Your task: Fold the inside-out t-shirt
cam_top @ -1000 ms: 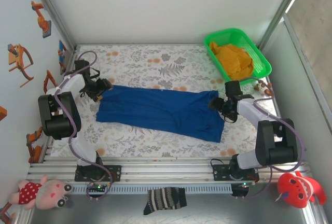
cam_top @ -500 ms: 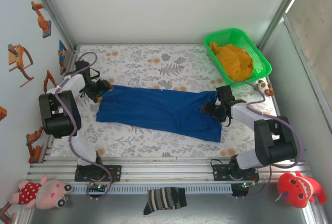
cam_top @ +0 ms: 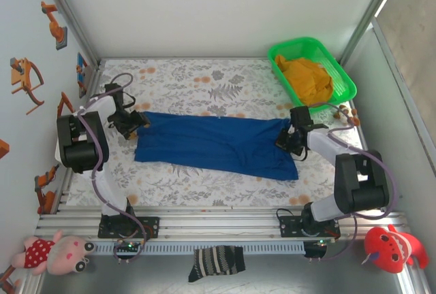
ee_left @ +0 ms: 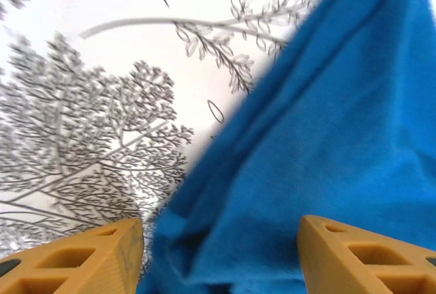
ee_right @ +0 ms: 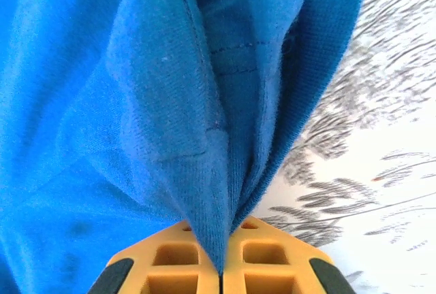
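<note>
Cloth of the inside-out t-shirt, which lies flat across the middle of the worktop between its left and right edges, is pinched tight in my right gripper at its right end, while my left gripper stands with fingers apart astride the shirt's left end.

A green basket is sitting at the far right corner of the floral table cover, holding a crumpled mustard-yellow garment. A striped sock is hanging over the near rail, with a pink plush toy lying to its left and a red plush toy to its right
</note>
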`<state>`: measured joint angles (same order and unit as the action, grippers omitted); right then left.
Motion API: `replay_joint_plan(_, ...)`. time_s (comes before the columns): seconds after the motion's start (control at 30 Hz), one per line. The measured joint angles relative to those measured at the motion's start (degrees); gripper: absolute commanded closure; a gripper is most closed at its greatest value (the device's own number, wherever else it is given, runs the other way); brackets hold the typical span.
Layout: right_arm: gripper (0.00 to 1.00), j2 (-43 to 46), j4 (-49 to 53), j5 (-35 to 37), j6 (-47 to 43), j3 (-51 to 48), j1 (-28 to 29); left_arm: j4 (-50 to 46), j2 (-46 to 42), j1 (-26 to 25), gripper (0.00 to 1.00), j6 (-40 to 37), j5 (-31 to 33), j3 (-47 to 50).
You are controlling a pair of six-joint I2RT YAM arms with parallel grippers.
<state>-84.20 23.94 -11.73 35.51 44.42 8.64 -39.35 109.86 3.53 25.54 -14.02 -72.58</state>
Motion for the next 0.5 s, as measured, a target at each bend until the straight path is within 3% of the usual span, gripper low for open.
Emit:
replay_joint_plan(0.27, 1.00, 0.6, 7.2, 0.4, -4.0, 8.7, -1.9, 2.0, -4.8, -7.6, 0.39, 1.4, -1.3, 6.0)
replay_joint_plan(0.5, 1.00, 0.6, 10.3, -1.2, -4.7, 9.7, -1.9, -0.1, -6.1, -7.2, 0.38, 1.4, -0.7, 1.7)
